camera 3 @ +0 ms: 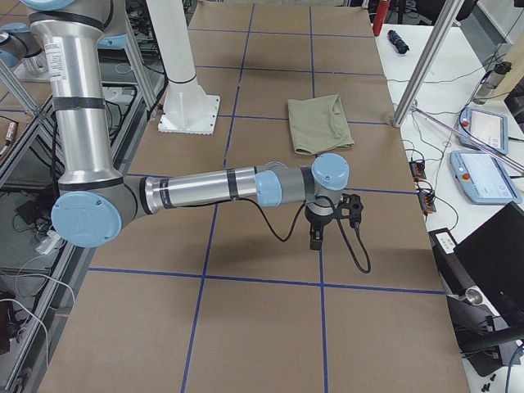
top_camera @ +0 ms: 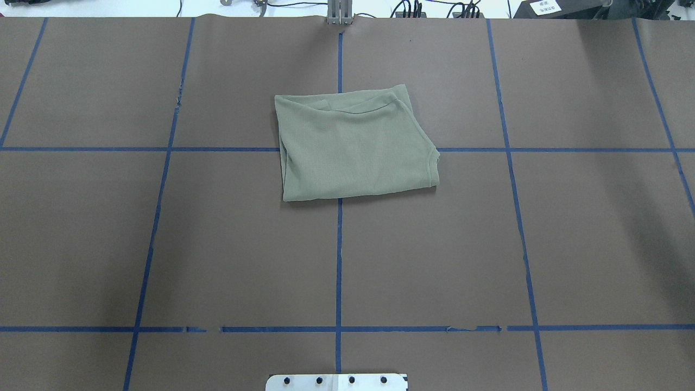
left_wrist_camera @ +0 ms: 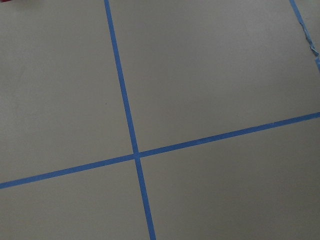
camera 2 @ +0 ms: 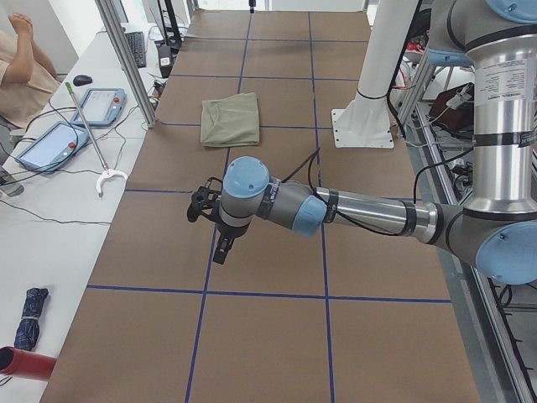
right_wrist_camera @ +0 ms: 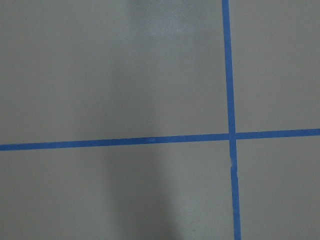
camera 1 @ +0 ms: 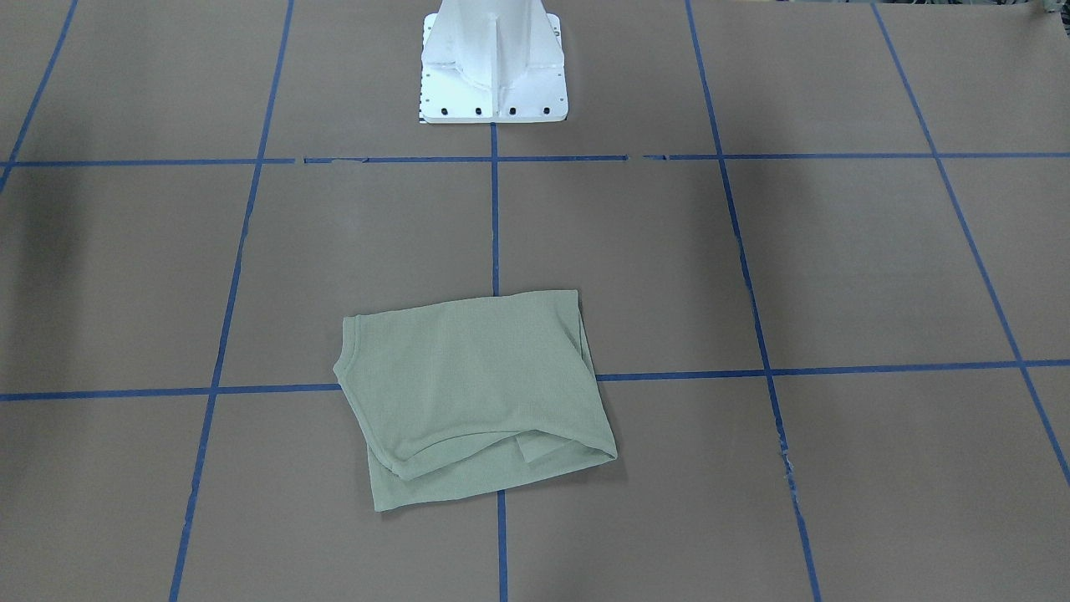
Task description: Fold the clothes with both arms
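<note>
The sage-green knit shirt (top_camera: 355,146) lies folded flat in a rough rectangle on the brown table (top_camera: 488,244).

Both arms stretched out level, grippers pointing down
The left arm (camera 2: 369,214) drops upright to its elbow and runs its forearm out level, wrist bent so the left gripper (camera 2: 221,250) hangs downward; the right arm (camera 3: 205,190) mirrors it, the right gripper (camera 3: 314,239) hanging too (jaw spacing cannot be told from these side views)
</note>
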Tool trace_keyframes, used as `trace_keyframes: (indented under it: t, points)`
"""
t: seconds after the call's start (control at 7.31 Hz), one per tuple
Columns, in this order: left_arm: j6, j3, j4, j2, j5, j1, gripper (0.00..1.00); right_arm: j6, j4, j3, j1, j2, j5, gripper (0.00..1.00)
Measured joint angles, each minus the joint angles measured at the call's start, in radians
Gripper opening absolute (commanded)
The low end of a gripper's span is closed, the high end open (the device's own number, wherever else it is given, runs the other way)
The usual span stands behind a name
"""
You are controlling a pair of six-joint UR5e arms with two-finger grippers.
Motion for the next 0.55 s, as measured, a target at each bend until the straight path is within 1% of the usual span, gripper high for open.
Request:
trace_keyframes:
  t: [0.27,0.55]
  points:
    - [-0.024,-0.025,-0.007,0.006,0.002,0.005,0.99,0.001,0.003,-0.007,-0.001,0.009,-0.004,1.00]
    - [-0.054,-0.053,0.015,0.007,0.003,0.009,0.99,0.005,0.003,-0.005,-0.002,0.007,-0.007,1.00]
